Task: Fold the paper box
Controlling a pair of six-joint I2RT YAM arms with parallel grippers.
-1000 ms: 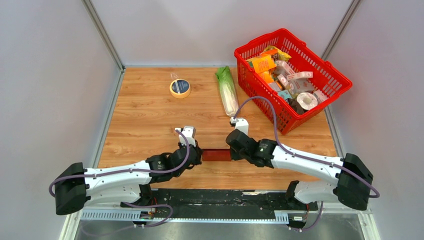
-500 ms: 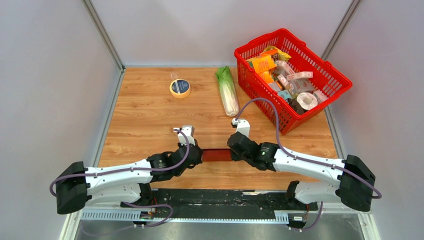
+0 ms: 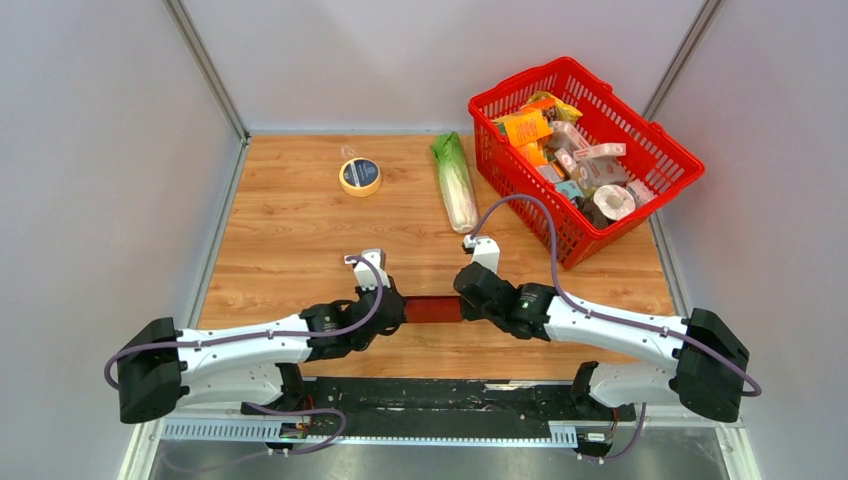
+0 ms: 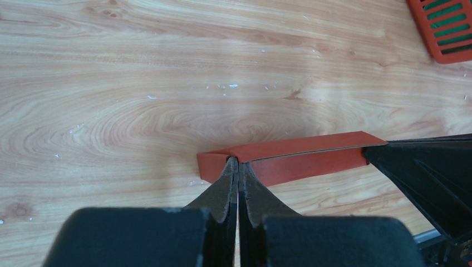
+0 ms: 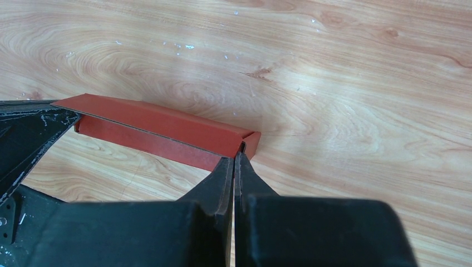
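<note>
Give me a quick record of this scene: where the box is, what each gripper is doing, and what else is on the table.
paper box: dark red, partly folded, toward the near edge of the table, between both grippers
left gripper: shut, apparently pinching the box's left end
right gripper: shut, apparently pinching its right end
other items: tape roll, leafy vegetable, red basket full of packages, all farther back

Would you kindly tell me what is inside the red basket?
The red basket holds a heap of small packets, including an orange packet and a white roll; whatever lies beneath them is covered.
</note>
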